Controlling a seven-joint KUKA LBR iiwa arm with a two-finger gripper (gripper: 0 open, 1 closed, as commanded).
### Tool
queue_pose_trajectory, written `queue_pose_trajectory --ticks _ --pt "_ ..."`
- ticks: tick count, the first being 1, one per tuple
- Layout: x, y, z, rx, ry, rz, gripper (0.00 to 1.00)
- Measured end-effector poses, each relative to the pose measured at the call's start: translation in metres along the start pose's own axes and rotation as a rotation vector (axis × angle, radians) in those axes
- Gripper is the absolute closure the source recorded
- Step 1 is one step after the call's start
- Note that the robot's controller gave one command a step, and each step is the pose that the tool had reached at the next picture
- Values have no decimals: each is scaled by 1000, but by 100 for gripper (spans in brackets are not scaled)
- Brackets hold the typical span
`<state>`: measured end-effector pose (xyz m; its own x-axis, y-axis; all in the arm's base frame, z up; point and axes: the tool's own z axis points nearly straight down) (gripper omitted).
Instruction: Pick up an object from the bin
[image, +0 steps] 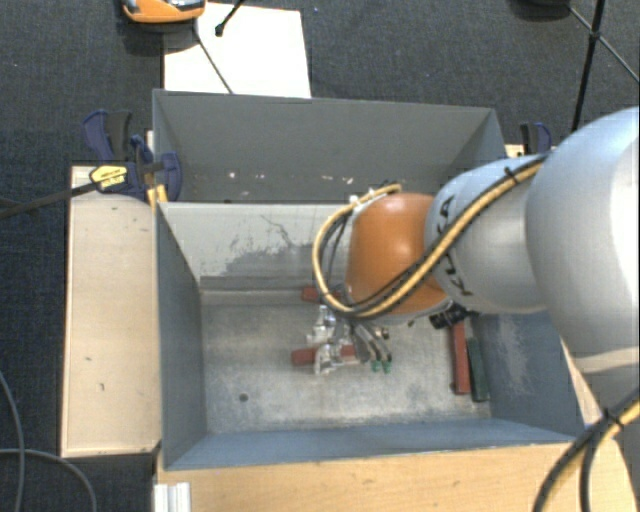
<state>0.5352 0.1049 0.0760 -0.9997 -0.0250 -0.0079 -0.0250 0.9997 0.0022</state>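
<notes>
Nearest the camera, the floor of the bin (180, 400) along its near wall is lying bare. A little further in, about mid-floor, the gripper (333, 350) is reaching down to floor level, its metal tip sitting in a small cluster of things. A red piece (304, 357), short and blocky, is lying flat right against it on the side toward the bin's left wall. Some green bits (380, 367) are lying just beside it on the other side. Whether the gripper is open or closed is not showing, and whether it is gripping either thing cannot be told. At about the same depth, by the right wall, a red stick (459, 360) and a dark stick (477, 372) are lying side by side. They are touching, both running from near to far, well apart from the cluster. Above the gripper the orange cover (385, 255) is hanging over the middle of the floor, with yellow and black cables (330, 262) looping round it. The grey arm (560, 230) is coming in over the right wall and hiding the far right corner. Furthest back, a red scrap (310, 294) is lying at the foot of the far wall, partly under the cables.
</notes>
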Motion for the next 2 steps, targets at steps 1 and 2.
queue_pose_trajectory --ticks 1,2 --pt "5 2 -76 0 7 -381 100" --pt "5 2 -76 0 7 -379 100"
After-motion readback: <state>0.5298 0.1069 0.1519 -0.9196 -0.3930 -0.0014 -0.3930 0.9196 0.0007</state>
